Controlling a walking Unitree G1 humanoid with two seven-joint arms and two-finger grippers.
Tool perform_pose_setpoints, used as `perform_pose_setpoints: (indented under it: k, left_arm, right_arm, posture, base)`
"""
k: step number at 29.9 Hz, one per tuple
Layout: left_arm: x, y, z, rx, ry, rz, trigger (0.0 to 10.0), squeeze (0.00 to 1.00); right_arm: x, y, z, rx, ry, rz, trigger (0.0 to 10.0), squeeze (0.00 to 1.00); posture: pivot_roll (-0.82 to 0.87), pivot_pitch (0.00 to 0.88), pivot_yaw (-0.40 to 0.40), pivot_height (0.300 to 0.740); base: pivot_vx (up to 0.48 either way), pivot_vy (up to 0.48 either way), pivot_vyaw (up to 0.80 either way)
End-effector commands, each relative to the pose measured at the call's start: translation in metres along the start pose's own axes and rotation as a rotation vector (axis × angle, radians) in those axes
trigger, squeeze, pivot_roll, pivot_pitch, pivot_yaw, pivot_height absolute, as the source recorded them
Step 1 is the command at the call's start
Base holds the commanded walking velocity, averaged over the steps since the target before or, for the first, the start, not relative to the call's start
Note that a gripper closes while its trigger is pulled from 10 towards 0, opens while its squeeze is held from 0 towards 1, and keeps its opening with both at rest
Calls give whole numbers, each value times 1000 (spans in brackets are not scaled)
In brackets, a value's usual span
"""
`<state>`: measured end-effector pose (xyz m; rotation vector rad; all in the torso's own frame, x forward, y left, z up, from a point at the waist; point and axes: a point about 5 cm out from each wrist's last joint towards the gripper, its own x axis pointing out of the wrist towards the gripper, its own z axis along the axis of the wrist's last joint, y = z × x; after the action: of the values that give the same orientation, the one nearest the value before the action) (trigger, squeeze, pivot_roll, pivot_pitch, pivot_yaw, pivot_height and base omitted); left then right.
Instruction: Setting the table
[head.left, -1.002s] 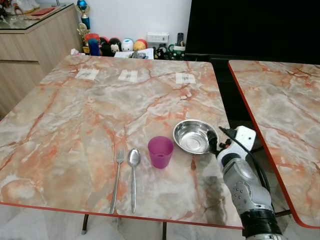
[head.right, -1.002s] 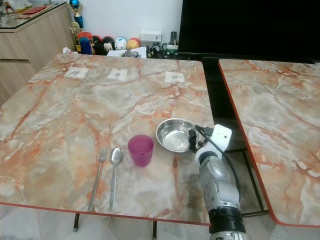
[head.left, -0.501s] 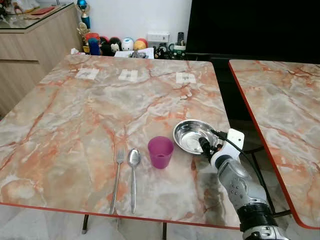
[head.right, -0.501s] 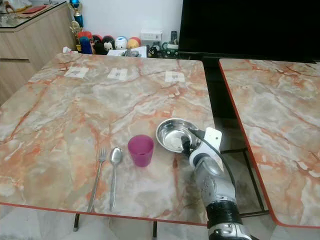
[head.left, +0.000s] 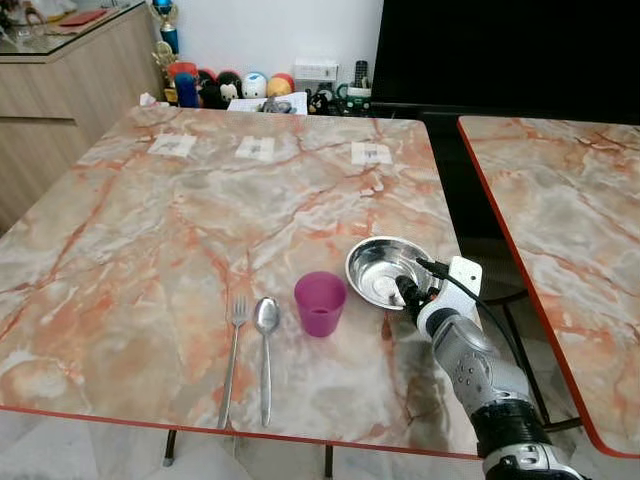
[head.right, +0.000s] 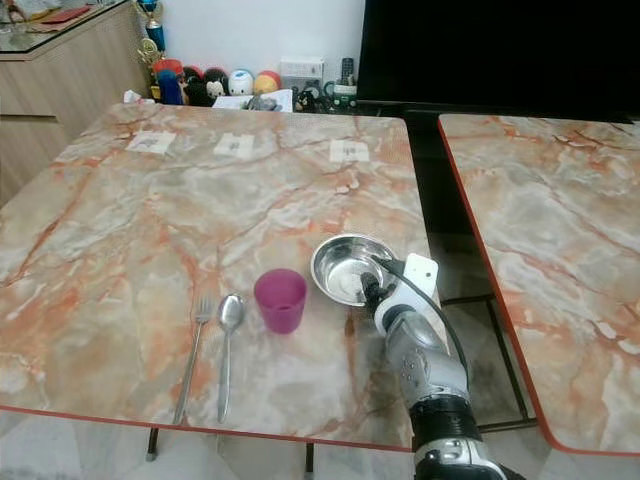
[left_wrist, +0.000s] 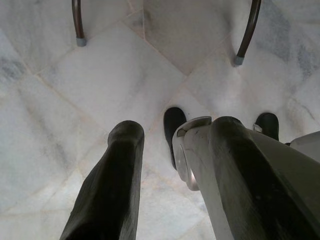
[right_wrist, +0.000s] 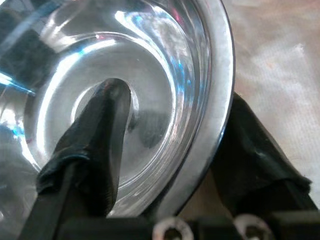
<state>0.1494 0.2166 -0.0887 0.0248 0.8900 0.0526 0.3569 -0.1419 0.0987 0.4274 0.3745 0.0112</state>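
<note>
A steel bowl sits on the marble table near its right edge. My right gripper is at the bowl's near right rim. In the right wrist view it is open and straddles the rim: one finger rests inside the bowl and the other outside on the table. Left of the bowl stands an empty purple cup, then a spoon and a fork lying side by side. My left gripper hangs open over the floor.
A second marble table stands to the right across a narrow gap. Three paper labels lie at the far side of the table. A wooden cabinet and toys line the back wall.
My right gripper has moved left from beside the bowl onto its rim, one finger now inside. The bowl, cup, spoon and fork have stayed put.
</note>
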Motion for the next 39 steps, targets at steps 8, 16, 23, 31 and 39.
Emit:
perform_pose_setpoints:
  k: [8, 16, 23, 31, 39]
  left_arm:
    - [-3, 1, -9, -1, 28, 3, 10000, 0]
    - [-3, 1, -10, 16, 32, -2, 10000, 0]
    - [-3, -1, -10, 22, 35, -6, 10000, 0]
    - [-3, -1, -12, 28, 42, -6, 10000, 0]
    - [-4, -1, -12, 27, 38, 0, 10000, 0]
  right_arm:
    - [2, 3, 1, -16, -11, 12, 0, 0]
    - [1, 0, 8, -9, -70, -24, 0, 0]
    - [-5, -9, 21, 54, -182, -84, 0, 0]
    - [-21, -22, 36, 72, -384, -124, 0, 0]
    - [-47, -23, 36, -49, -545, -102, 10000, 0]
  posture:
    - [-8, 112, -30, 740]
    - [-5, 112, -31, 740]
    - [-7, 113, -29, 740]
    - [-10, 114, -29, 740]
    - [-13, 112, -30, 740]
  base:
    - [0, 0, 0]
    - [0, 0, 0]
    - [0, 0, 0]
    - [0, 0, 0]
    - [0, 0, 0]
